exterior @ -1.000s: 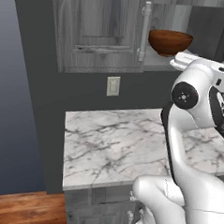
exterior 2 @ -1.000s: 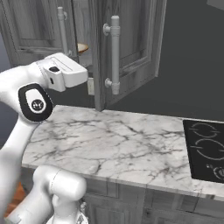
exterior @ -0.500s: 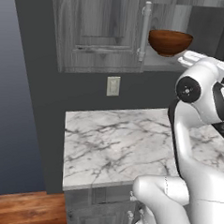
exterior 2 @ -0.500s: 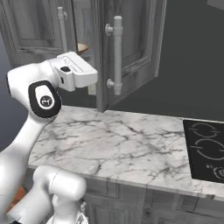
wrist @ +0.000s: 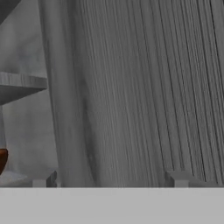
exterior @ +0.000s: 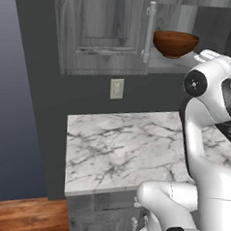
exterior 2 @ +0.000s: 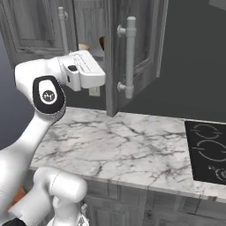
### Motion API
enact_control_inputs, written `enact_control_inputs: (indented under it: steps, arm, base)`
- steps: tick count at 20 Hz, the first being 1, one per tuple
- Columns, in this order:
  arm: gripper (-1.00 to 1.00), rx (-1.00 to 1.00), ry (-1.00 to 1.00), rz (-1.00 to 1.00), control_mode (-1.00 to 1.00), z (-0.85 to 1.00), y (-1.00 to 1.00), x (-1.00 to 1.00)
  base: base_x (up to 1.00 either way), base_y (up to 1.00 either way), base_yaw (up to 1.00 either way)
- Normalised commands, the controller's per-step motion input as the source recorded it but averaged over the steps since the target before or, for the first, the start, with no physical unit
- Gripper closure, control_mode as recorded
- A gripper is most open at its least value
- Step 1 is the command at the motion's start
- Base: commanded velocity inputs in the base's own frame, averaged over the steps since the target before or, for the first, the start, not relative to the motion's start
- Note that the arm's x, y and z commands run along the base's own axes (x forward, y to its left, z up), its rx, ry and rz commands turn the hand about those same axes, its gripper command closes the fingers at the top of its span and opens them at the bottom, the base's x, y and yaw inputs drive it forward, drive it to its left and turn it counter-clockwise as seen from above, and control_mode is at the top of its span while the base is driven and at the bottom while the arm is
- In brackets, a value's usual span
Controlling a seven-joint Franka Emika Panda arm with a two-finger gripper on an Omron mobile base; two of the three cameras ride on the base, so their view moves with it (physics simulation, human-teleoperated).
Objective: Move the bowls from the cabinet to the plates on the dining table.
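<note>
The glossy reddish-brown bowl (exterior: 175,42) sits on a shelf of the grey woodgrain cabinet (exterior: 100,32), just right of a closed door. In the right base view a sliver of it (exterior 2: 102,42) shows behind the open door (exterior 2: 141,48), and a pale beige bowl edge (exterior 2: 83,46) lies left of it. My gripper (wrist: 111,179) is open and holds nothing. It hangs at shelf height, facing the woodgrain close up. The brown bowl's rim (wrist: 2,159) peeks in at the hand view's left edge. The plates and the dining table are out of view.
A marble counter (exterior 2: 114,145) lies below the cabinet, with a black stove (exterior 2: 207,150) at its right end. The open door's long silver handle (exterior 2: 129,57) juts out beside my hand. A wall outlet (exterior: 117,88) sits under the cabinet.
My hand has slid a little closer to the cabinet opening and the open door. The bowls have not moved.
</note>
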Motion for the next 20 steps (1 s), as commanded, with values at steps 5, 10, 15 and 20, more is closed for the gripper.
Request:
enact_control_inputs:
  steps: [5,10,15,20]
  arm:
    - [-1.00,0.02,0.00,-0.07,-1.00,-0.08,-0.52,0.04]
    - [-1.00,0.03,-0.02,-0.01,-1.00,-0.15,-0.59,0.13]
    - [-1.00,0.01,-0.03,0.02,-1.00,-0.20,-0.54,0.17]
    - [-1.00,0.01,-0.03,0.06,-1.00,-0.22,-0.46,0.13]
  base:
    - [0.00,0.00,0.00]
    - [0.00,0.00,0.00]
    - [0.00,0.00,0.00]
    - [0.00,0.00,0.00]
